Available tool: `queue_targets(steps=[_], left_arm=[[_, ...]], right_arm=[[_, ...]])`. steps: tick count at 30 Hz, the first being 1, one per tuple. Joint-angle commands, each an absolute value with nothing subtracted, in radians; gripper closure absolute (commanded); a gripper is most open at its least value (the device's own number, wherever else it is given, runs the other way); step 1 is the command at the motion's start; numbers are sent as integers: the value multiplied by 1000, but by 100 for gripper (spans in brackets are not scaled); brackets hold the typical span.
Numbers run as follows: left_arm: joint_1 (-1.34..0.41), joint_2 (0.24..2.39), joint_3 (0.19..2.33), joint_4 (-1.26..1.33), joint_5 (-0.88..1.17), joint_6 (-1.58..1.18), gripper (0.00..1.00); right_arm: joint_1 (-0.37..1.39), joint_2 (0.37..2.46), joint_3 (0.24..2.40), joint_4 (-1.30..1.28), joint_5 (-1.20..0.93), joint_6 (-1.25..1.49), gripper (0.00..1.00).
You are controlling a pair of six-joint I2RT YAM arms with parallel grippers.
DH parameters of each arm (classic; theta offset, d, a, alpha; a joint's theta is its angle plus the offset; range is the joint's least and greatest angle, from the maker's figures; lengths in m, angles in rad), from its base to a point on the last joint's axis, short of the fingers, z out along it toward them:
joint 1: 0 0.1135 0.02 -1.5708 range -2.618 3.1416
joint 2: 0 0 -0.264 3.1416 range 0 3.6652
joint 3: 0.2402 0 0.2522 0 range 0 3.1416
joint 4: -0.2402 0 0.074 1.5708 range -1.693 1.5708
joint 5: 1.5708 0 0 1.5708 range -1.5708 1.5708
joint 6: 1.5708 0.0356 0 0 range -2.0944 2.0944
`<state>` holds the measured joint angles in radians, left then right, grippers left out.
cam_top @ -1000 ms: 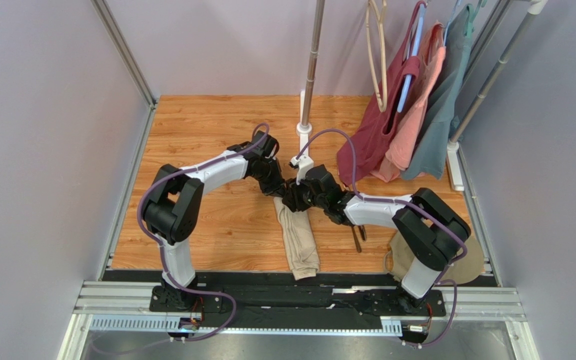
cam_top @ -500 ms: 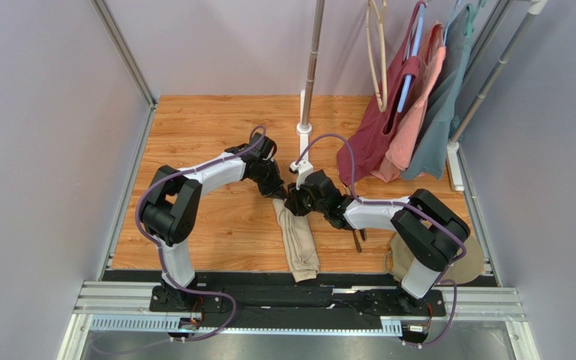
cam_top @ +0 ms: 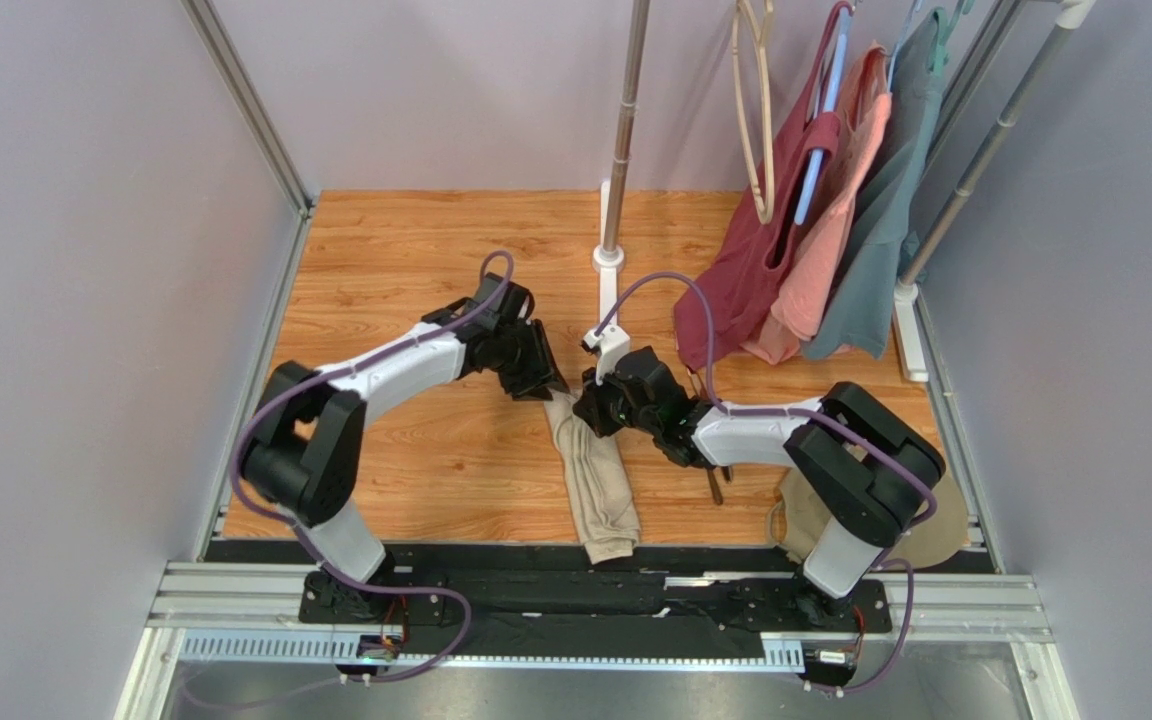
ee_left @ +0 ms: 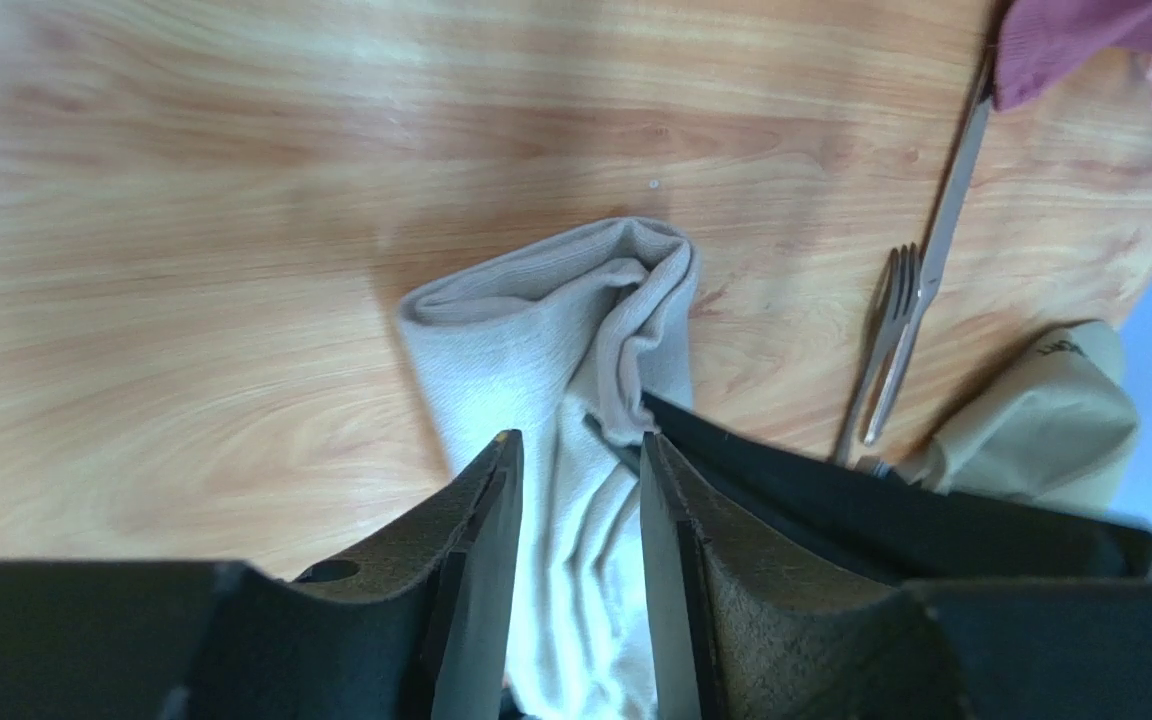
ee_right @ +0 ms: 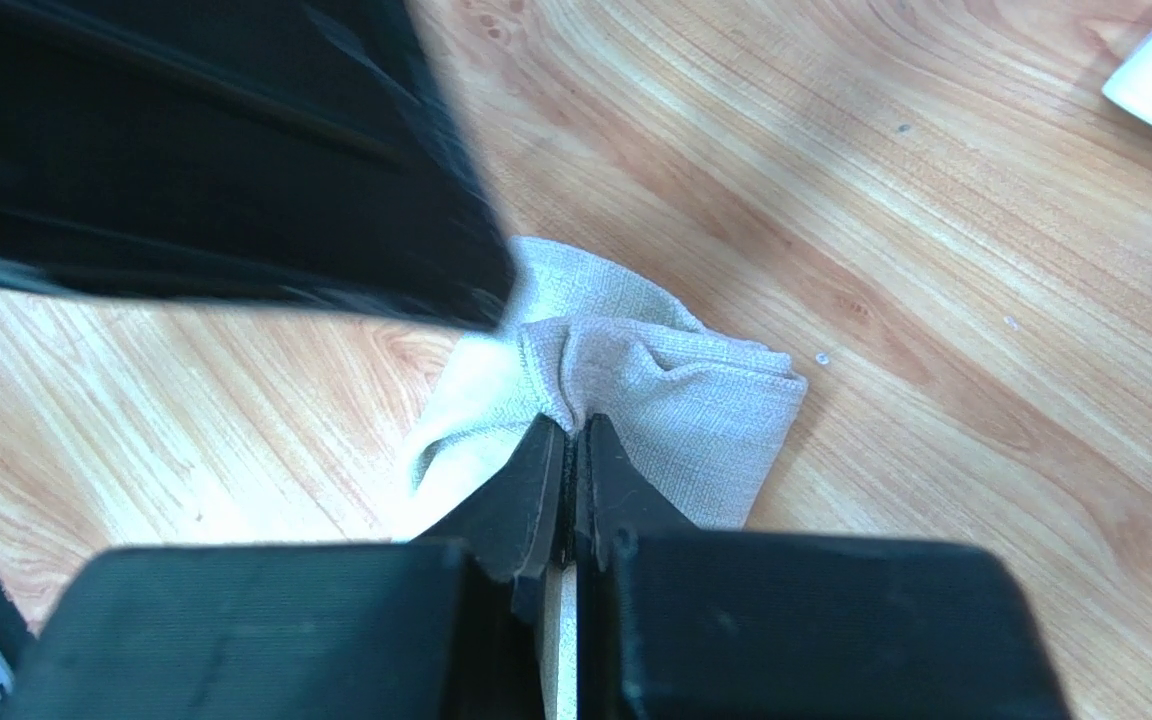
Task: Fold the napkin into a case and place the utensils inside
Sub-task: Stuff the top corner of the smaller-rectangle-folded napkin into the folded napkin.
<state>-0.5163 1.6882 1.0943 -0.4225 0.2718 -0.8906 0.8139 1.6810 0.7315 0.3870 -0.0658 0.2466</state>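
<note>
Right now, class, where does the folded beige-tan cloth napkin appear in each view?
Top external: folded beige-tan cloth napkin at centre, running toward the near edge.
Left wrist: napkin lower centre, bunched end uppermost.
Right wrist: napkin at centre.
Shared landmark: light wooden tabletop.

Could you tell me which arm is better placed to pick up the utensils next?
Right, probably. The utensils lie right of the case, so the left pincer, though open, would have to cross it. The right pincer must first release the fold it pinches.
</note>
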Motion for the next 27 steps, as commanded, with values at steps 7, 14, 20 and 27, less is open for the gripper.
queue_targets(steps=[7,14,20,27], left_arm=[[-550,1538,966,-347,200,-660,79],[-641,1494,939,-321,109,-488,82],[-693,1517,920,-282,74,-518,74],[-724,1627,998,-353,15,-557,72]], right_arm=[[815,1617,742,330,-159,232,100],[779,1618,762,288,-202,261,100],[759,1643,782,290,-251,299,100],[747,1652,801,278,-290,319,100]])
